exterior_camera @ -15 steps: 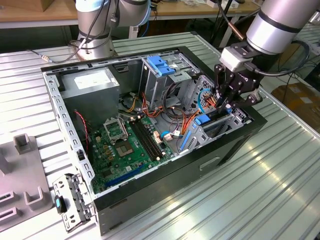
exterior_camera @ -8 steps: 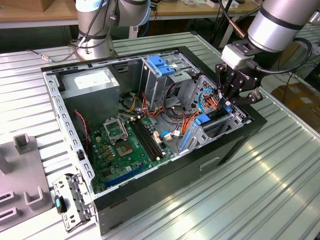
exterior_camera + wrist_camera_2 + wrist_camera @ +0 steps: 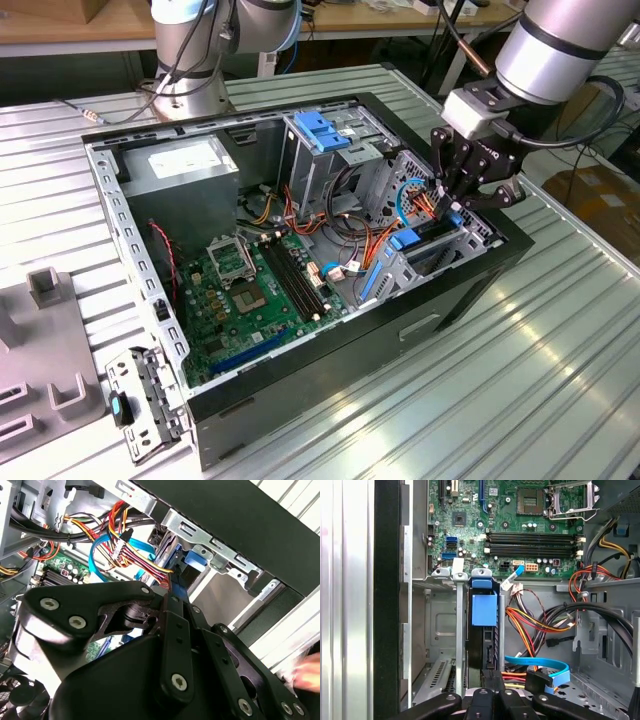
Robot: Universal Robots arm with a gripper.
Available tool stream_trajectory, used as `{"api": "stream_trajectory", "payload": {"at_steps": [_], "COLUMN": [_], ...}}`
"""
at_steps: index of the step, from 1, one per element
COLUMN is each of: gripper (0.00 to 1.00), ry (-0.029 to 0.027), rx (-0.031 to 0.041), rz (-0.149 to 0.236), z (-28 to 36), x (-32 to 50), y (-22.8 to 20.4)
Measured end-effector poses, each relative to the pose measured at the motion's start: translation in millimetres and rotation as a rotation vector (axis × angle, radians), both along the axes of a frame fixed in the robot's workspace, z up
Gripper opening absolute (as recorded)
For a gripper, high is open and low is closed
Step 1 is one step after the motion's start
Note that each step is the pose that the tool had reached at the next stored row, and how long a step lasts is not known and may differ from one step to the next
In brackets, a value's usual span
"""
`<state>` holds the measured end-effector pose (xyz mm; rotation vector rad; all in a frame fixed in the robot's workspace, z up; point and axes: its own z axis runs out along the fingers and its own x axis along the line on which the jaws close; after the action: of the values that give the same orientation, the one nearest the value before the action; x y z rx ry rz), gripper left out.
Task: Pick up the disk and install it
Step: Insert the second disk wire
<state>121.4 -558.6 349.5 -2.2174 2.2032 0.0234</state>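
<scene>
Well, starting at the exterior view's left, the motherboard (image 3: 250,300) lies flat on the floor of the open computer case (image 3: 300,400), with the grey box (image 3: 185,170) at about 11 o'clock of it. Further along, the blue bracket (image 3: 322,130) tops the metal cage at 12 o'clock. My pincer (image 3: 462,195) hangs at 3 o'clock of the case, over the drive bay.

The disk (image 3: 482,640) stands on edge in 1 slot of that bay, between the metal guides, its blue tab (image 3: 484,609) pointing toward the motherboard. My fingers (image 3: 169,587) are drawn narrow, tips together at the disk's near edge; I cannot tell whether they pinch it or only press on it.

My worry: the bundle of coloured cables (image 3: 535,625) lies just beside the slot, so I could snag a wire. A tilted disk could also jam in the guides, or my tips could slip off its thin edge
</scene>
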Motion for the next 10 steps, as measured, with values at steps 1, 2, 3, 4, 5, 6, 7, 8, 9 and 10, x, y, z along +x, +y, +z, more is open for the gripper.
{"api": "stream_trajectory", "payload": {"at_steps": [1, 2, 3, 4, 5, 6, 7, 8, 9, 10], "gripper": [0.11, 0.11, 0.11, 0.11, 0.11, 0.11, 0.11, 0.11, 0.11, 0.11], "ry": [-0.0002, -0.0004, -0.0005, -0.0007, -0.0007, -0.0007, -0.0008, -0.0008, -0.0007, -0.0008], "rx": [0.0, 0.0001, 0.0, 0.0001, 0.0, 0.0, 0.0, 0.0, 0.0, 0.0001], "rz": [0.0, 0.0, 0.0, 0.0, 0.0, 0.0, 0.0, 0.0, 0.0, 0.0], "z": [0.0, 0.0, 0.0, 0.0, 0.0, 0.0, 0.0, 0.0, 0.0, 0.0], "x": [0.0, 0.0, 0.0, 0.0, -0.1, -0.3, -0.7, -1.3, -2.3, -3.5], "y": [0.0, 0.0, 0.0, 0.0, 0.0, 0.0, 0.0, 0.0, 0.0, 0.0]}}
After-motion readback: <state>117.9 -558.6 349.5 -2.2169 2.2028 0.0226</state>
